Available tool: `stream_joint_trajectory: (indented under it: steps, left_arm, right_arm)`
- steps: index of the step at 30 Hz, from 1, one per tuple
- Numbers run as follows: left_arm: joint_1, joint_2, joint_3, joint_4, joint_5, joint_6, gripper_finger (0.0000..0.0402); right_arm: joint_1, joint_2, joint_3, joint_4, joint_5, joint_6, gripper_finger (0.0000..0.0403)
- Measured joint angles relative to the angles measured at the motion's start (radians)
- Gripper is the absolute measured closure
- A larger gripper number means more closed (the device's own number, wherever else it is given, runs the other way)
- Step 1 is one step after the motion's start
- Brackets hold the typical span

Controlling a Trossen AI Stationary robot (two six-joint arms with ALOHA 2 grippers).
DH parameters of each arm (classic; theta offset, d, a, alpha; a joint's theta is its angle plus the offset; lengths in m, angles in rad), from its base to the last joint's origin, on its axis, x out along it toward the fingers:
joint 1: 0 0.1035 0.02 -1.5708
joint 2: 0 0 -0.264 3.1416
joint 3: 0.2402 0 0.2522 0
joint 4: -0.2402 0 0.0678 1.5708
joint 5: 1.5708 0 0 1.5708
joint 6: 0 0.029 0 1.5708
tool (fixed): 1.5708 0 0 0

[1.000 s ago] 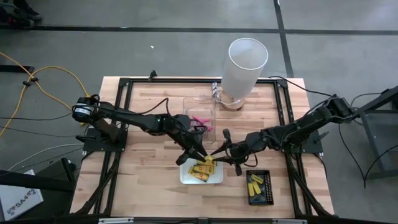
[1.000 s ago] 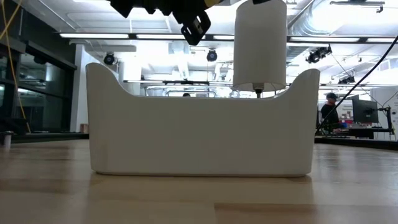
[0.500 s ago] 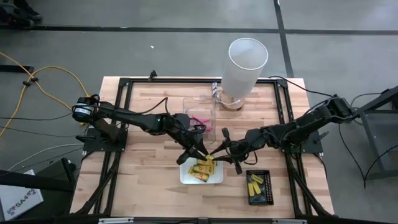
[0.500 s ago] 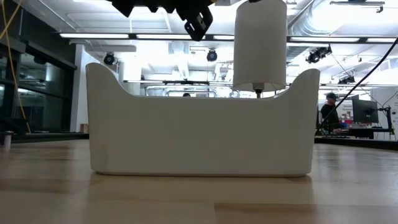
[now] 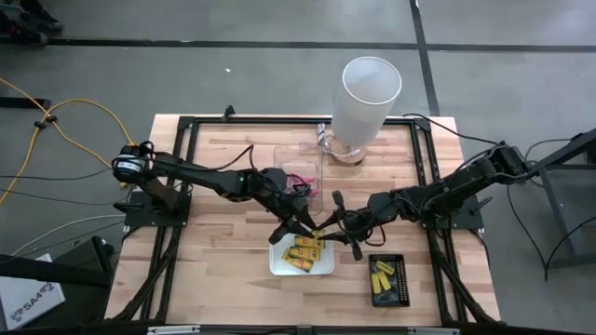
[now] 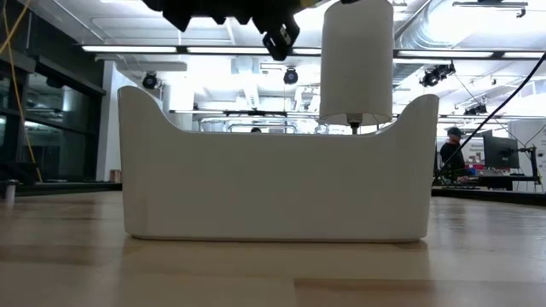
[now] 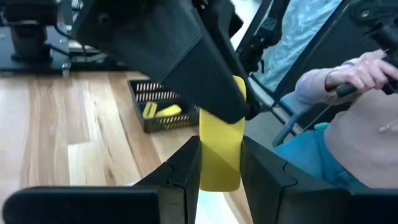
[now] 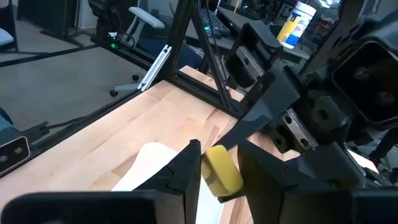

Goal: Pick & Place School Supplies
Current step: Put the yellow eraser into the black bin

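A small plain yellow block hangs in the air over the white tray, between my two grippers. My left gripper reaches it from the table's left and my right gripper from the right; only the left is shut on it. Several yellow-orange packets lie flat in the white tray. Pink-handled scissors lie in the clear tray. In the low view the left gripper shows above the white tray's wall. My left gripper pinches one end of the yellow block between its two fingers, slanting down from the table's left. The block is lifted clear of the tray. My right gripper has the block's other end between its two part-open fingers, coming level from the table's right, fingers opposite the left gripper's.
A black tray with yellow items sits near the table's right near corner. The tall white cylinder stands at the far edge beside the clear tray. Beyond the table a person's hand shows in the left wrist view.
My left gripper has moved a little toward the table's right and far side and risen slightly, closing on the right gripper over the white tray. The yellow block has shifted slightly with it.
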Motion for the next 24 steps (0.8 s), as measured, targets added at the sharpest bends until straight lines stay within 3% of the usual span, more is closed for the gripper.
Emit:
stream_joint_trajectory:
  steps: [24]
  left_arm:
    - [0.003,0.010,0.000,0.014,0.055,-0.040,0.0309]
  right_arm:
    - [0.000,0.000,0.000,-0.041,0.005,0.034,0.0306]
